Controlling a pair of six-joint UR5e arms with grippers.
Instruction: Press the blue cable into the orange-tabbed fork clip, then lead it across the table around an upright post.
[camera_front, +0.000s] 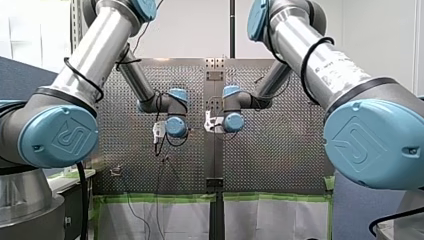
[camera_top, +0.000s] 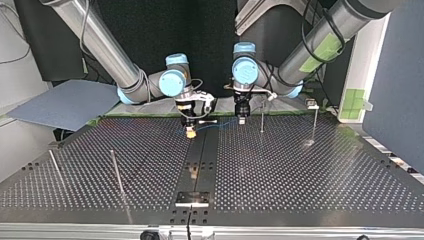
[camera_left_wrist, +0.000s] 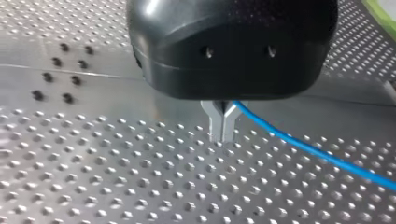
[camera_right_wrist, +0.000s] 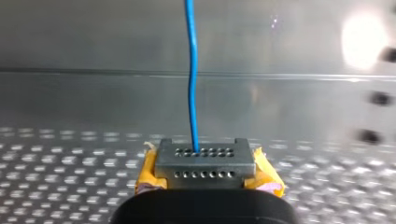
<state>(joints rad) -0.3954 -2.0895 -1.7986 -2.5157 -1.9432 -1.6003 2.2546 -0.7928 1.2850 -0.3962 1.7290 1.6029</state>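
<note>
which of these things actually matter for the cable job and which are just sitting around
For the job:
blue cable
left pincer and right pincer, both shut on the cable
upright posts
perforated table

Just lying about:
blue-grey sheet off the table, at the top view's left
green tape along the table's edge

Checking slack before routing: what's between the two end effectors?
The blue cable, strung from my right end effector to my left end effector, over the table. The top view shows it.
</note>
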